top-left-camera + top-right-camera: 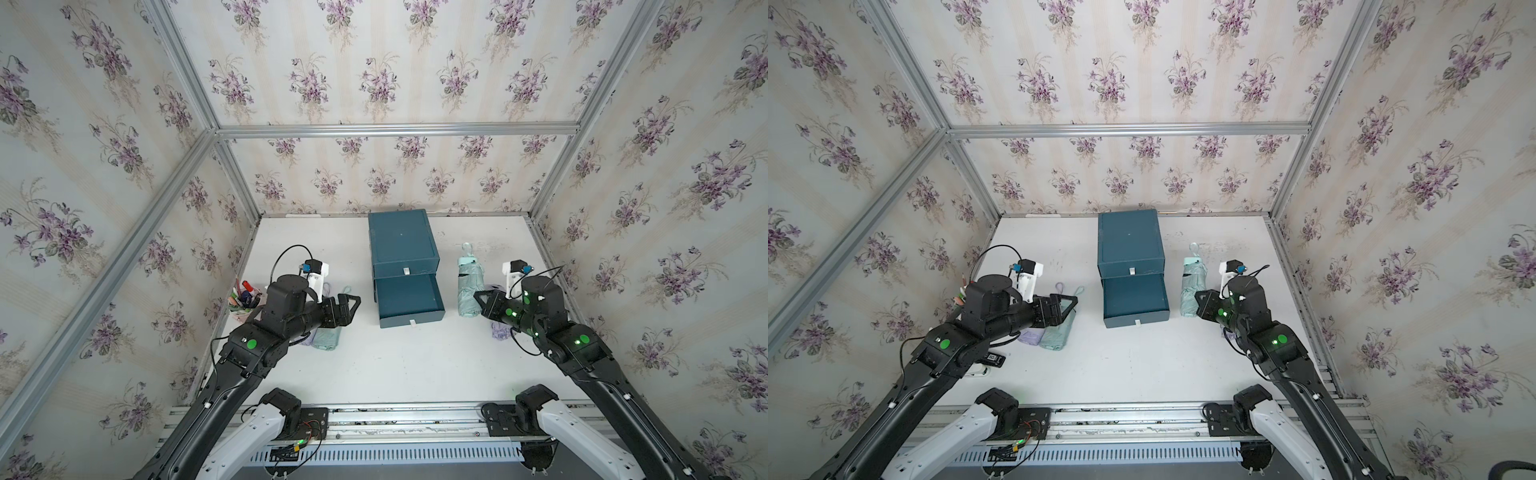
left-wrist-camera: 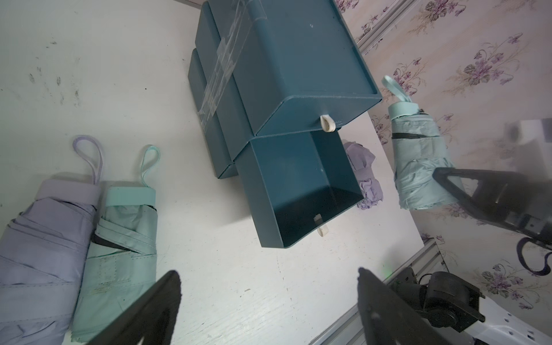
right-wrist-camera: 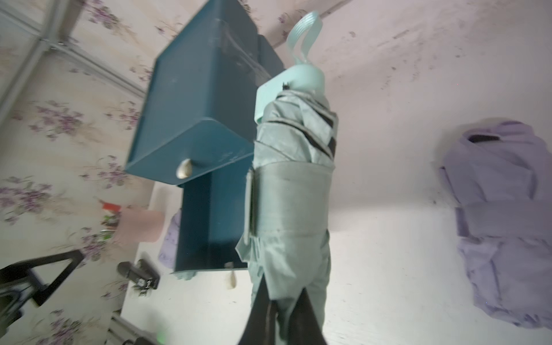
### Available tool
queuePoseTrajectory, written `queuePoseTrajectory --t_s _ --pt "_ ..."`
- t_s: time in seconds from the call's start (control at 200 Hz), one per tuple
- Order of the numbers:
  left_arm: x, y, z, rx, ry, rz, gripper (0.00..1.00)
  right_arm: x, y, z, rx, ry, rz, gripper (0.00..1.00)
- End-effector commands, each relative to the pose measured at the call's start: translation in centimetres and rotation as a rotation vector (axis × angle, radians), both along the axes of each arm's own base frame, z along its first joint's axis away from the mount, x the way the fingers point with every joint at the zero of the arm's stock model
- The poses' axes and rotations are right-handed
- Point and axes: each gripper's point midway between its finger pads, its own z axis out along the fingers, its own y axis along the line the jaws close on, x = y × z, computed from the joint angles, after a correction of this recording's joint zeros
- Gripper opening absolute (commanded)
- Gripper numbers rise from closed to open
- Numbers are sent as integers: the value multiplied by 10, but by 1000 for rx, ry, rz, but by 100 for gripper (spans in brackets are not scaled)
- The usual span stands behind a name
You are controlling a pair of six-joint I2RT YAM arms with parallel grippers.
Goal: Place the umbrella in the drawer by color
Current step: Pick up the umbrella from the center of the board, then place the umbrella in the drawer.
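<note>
Mint-green folded fabric with a wrist loop marks the lying umbrella (image 2: 119, 254) beneath the wide-spread left gripper (image 2: 268, 272), at nine o'clock of the open drawer (image 1: 411, 321), and the pinched umbrella (image 3: 292, 203) clamped in the right gripper (image 3: 283, 291) at three o'clock.

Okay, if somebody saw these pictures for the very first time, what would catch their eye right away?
The dark teal cabinet stands mid-table with its lower drawer pulled open and empty. Just to its right, the right end effector is shut on one end of a mint umbrella, while a purple umbrella and a second mint one lie side by side under the left arm. Purple flowered wallpaper covers every wall.
</note>
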Motion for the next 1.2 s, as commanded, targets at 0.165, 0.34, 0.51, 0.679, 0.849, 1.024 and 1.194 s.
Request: queuePoseTrajectory --t_s 0.165,0.34,0.51,0.679,0.849,1.024,1.194 --pt "19 -18 17 -15 1 -49 96 -46 61 53 182 -94 332 0" --pt "44 -30 24 2 33 -53 96 -60 81 51 172 -24 389 0" --pt "70 -42 22 68 112 -78 96 -55 79 22 53 175 325 0" --pt "93 -54 19 103 121 -112 96 -55 86 10 48 276 323 0" --pt "116 -53 1 186 149 -91 96 -46 105 1 26 367 358 0" --pt "134 -59 -14 226 194 -93 93 -32 122 0 35 443 358 0" --pt "143 -59 -26 252 214 -77 89 -19 127 -10 37 502 322 0"
